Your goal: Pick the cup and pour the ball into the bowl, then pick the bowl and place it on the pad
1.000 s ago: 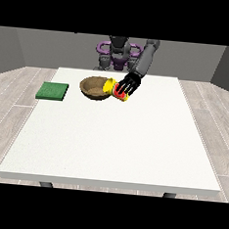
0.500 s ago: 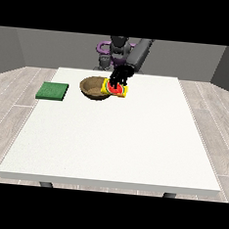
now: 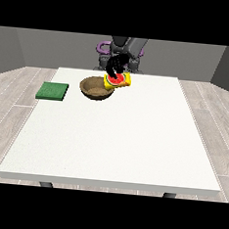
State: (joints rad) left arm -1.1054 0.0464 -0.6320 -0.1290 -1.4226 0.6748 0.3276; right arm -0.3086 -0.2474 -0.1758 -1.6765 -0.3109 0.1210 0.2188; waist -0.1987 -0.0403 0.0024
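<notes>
Green pad (image 3: 52, 91) lying flat near the left edge of the white surface (image 3: 114, 141), well apart from the brown bowl (image 3: 95, 89). Yellow cup (image 3: 120, 81) tipped over the bowl's right rim, red print on its outside showing, clasped by curled fingers of the black hand (image 3: 116, 66).

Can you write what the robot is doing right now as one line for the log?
step: pouring | hand: holds yellow cup tilted at bowl rim | ball: not seen | pad: bare, left of bowl

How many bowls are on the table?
1: the brown bowl sits near the table's far edge, between the green pad and the tilted yellow cup. None seems hidden.
</notes>
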